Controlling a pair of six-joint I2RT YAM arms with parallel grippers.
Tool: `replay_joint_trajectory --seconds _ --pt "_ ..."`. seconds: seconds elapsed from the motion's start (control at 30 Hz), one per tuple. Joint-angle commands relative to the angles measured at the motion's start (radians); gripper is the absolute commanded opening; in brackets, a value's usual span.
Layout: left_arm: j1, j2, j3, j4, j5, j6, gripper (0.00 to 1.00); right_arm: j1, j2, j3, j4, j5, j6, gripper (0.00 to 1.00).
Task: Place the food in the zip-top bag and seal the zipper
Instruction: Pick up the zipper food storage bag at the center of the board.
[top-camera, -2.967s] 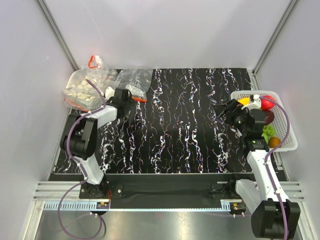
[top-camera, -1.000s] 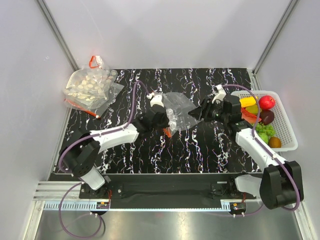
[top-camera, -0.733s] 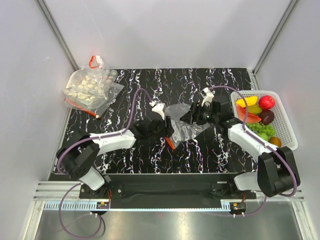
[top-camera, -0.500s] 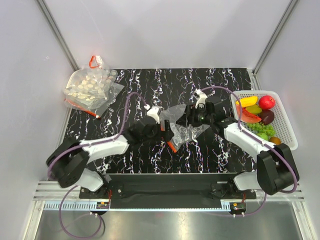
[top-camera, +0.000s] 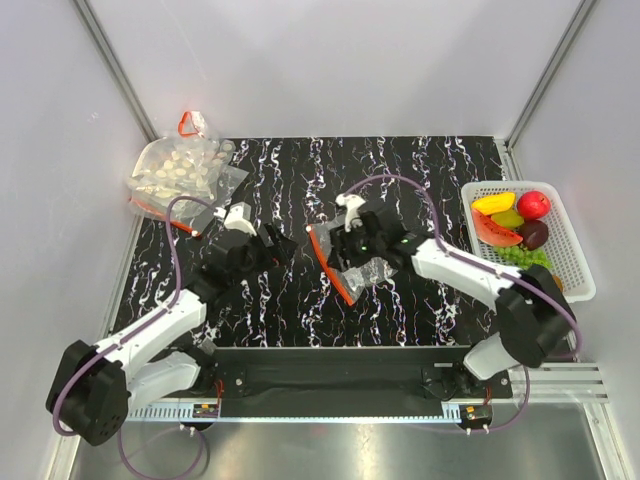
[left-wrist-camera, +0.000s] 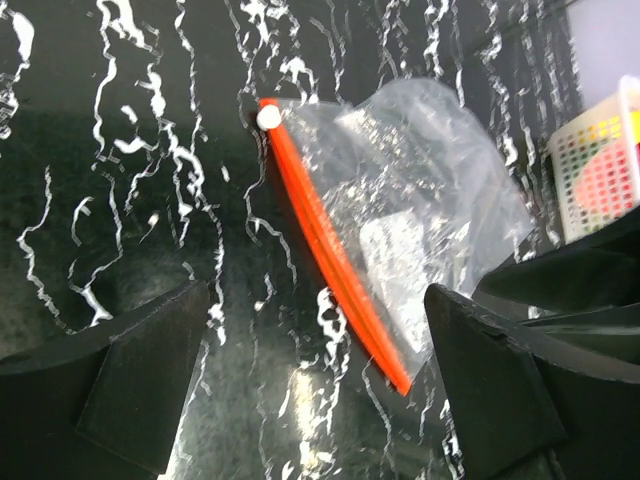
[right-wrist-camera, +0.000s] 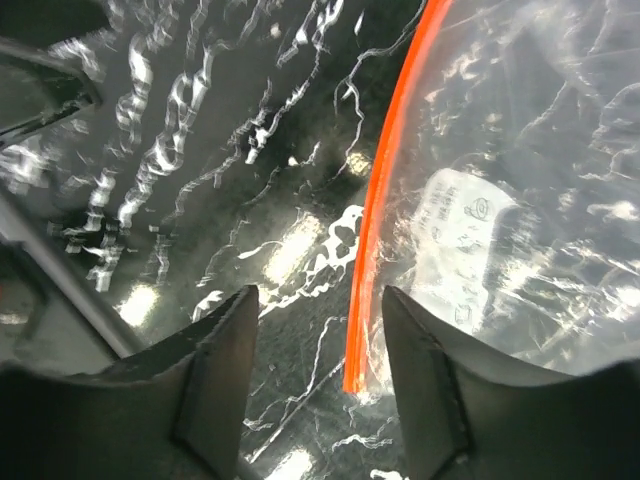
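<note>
Now: zip-top bag (top-camera: 372, 270) lies mid-counter (top-camera: 430, 180). Right fingers (right-wrist-camera: 215, 385) unclenched, hovering over it, zipper (right-wrist-camera: 375, 230) seen btwn them. Left fingers (left-wrist-camera: 140, 385) released, left of bag, not touching.

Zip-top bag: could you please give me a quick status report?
Left gripper open, off the zip-top bag. Right gripper open over the zipper. Bag on table, no food inside; food in basket. Nothing in the way.

Bare tabletop (top-camera: 296, 278) between left pincer (top-camera: 278, 243) and zip-top bag (top-camera: 367, 274); right pincer (top-camera: 342, 254) close over the bag.
</note>
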Motion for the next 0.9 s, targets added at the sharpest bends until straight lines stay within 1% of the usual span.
replay_joint_trajectory --seconds 0.0,0.03,0.07,0.13,0.23,0.33,0.43,0.47,0.5,0.57,0.6,0.63,0.67,0.8,0.87 --pt "0.007 -0.020 0.023 -0.061 0.001 0.064 0.95 0.089 0.091 0.097 -0.104 0.183 -0.090 0.62" --pt "0.005 -0.022 0.023 -0.064 0.002 0.073 0.95 0.107 0.132 0.111 -0.113 0.220 -0.095 0.66" --pt "0.007 -0.023 0.023 -0.065 0.004 0.080 0.95 0.130 0.152 0.130 -0.122 0.299 -0.100 0.68" --pt "0.007 -0.034 0.019 -0.087 0.010 0.104 0.95 0.148 0.186 0.146 -0.141 0.369 -0.103 0.72" --pt "0.005 -0.058 0.006 -0.108 -0.024 0.132 0.95 0.167 0.241 0.166 -0.144 0.455 -0.104 0.80" --pt "0.005 -0.089 -0.026 -0.090 -0.048 0.146 0.95 0.184 0.289 0.184 -0.150 0.522 -0.113 0.80" --pt "0.005 -0.103 -0.049 -0.070 -0.064 0.172 0.95 0.187 0.315 0.197 -0.156 0.544 -0.121 0.63" --pt "0.005 -0.101 -0.057 -0.049 -0.067 0.184 0.94 0.187 0.318 0.197 -0.154 0.550 -0.121 0.51" --pt "0.007 -0.092 -0.063 -0.047 -0.065 0.187 0.94 0.187 0.324 0.198 -0.154 0.550 -0.123 0.48" --pt "0.005 -0.080 -0.059 -0.041 -0.058 0.195 0.94 0.187 0.334 0.200 -0.158 0.539 -0.124 0.37" --pt "0.005 -0.066 -0.059 -0.033 -0.045 0.199 0.94 0.187 0.334 0.200 -0.155 0.532 -0.123 0.15" --pt "0.005 -0.057 -0.059 -0.027 -0.026 0.201 0.94 0.187 0.326 0.198 -0.150 0.516 -0.120 0.05" --pt "0.005 -0.051 -0.053 -0.023 -0.015 0.204 0.94 0.187 0.315 0.192 -0.144 0.505 -0.107 0.00" --pt "0.005 -0.038 -0.053 -0.001 0.036 0.236 0.94 0.189 0.210 0.138 -0.078 0.401 -0.069 0.00" --pt "0.001 -0.043 -0.068 0.036 0.088 0.242 0.94 0.186 0.119 0.091 -0.046 0.343 -0.032 0.00"
